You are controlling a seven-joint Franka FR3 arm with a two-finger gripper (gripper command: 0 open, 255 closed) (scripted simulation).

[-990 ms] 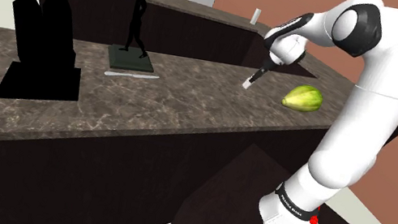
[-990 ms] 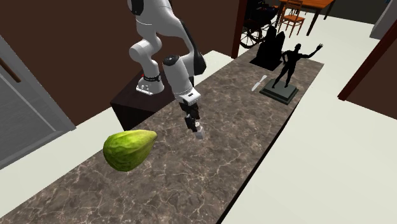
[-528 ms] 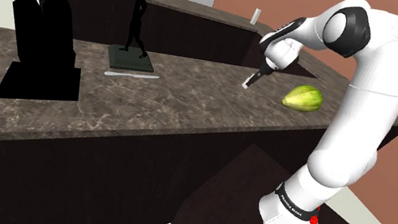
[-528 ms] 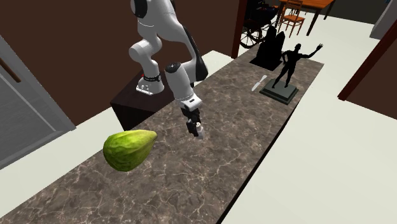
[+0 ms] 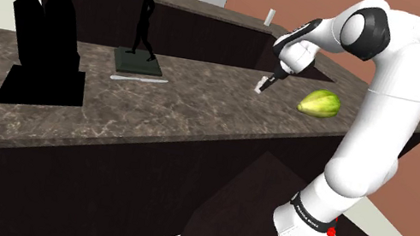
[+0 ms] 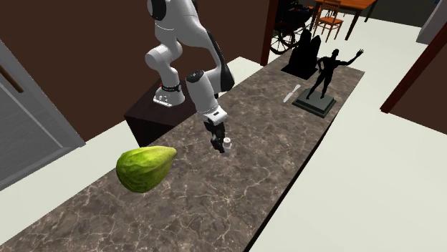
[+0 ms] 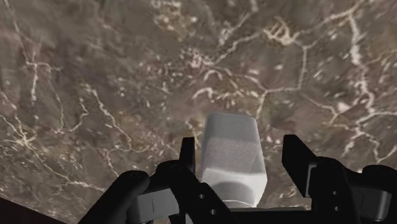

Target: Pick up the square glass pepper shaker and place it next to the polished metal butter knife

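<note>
Home: veined stone counter, dining chair.

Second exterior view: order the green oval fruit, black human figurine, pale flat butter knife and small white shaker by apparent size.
1. green oval fruit, nearest the camera
2. black human figurine, farther off
3. pale flat butter knife
4. small white shaker; last two look close

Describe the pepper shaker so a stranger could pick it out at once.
Look at the long dark marble counter, at the stretch between the green fruit and the black statue. There the shaker is between the open fingers of the gripper, not clasped. It is the small pale square-sided piece, far smaller than the fruit and blocky, unlike the flat knife.
</note>
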